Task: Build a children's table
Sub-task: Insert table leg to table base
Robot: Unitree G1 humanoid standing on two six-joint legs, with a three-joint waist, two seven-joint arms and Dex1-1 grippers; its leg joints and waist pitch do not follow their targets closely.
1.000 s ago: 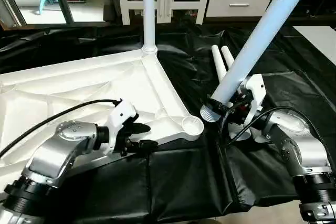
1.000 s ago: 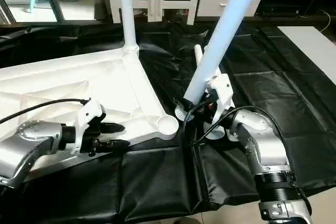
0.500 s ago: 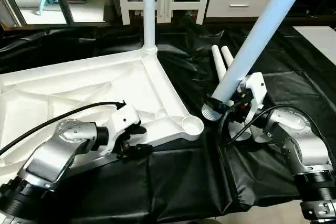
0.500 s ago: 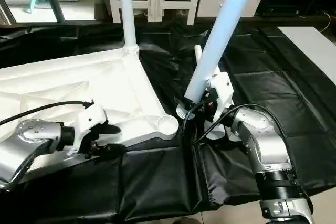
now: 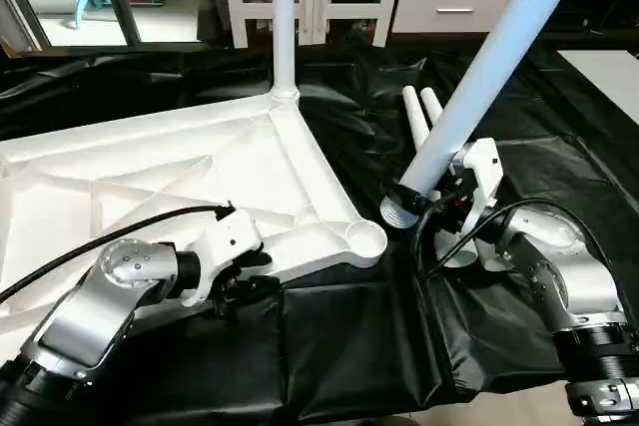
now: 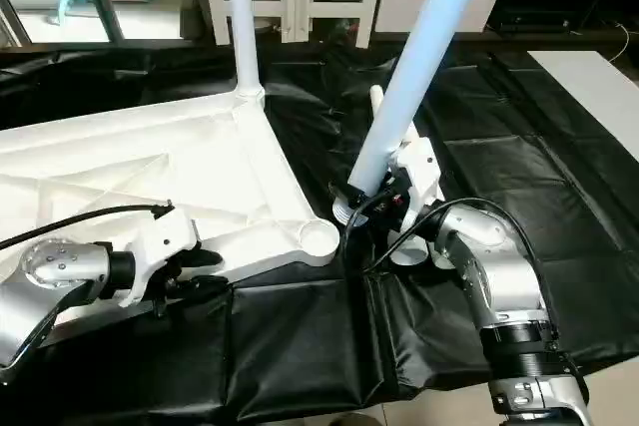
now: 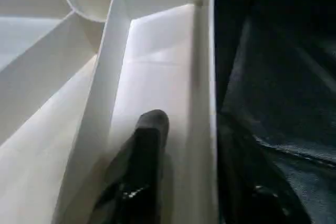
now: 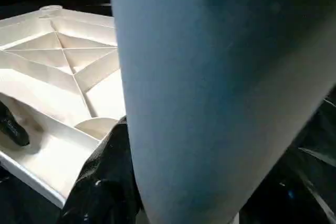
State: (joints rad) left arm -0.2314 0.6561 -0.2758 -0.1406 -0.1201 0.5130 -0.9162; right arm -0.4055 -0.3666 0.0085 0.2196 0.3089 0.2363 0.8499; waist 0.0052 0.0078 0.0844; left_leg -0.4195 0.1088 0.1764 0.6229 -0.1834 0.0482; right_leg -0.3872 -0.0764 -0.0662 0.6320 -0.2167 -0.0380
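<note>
Tabletop (image 5: 150, 172): laid underside up on the black sheet (image 5: 349, 346), one leg (image 5: 284, 17) standing upright in its far corner socket.

Left gripper (image 5: 255, 274): has been drawn back along the near rim since a second ago and lowered onto it. Jaws, then spread in the air above the rim, are now narrowed astride the rim wall; one finger (image 7: 147, 150) is seen inside the channel, the other outside against the sheet. Whether the wall is actually pinched cannot be told.

Right gripper (image 5: 439, 209): unchanged in place, jaws closed about the lower end of a slanted leg (image 5: 479, 77). The threaded foot of that leg is held just beside the near corner socket (image 5: 364, 238), not in it.

Two spare legs (image 5: 419, 112): lying on the sheet beyond the right jaws, unmoved.
</note>
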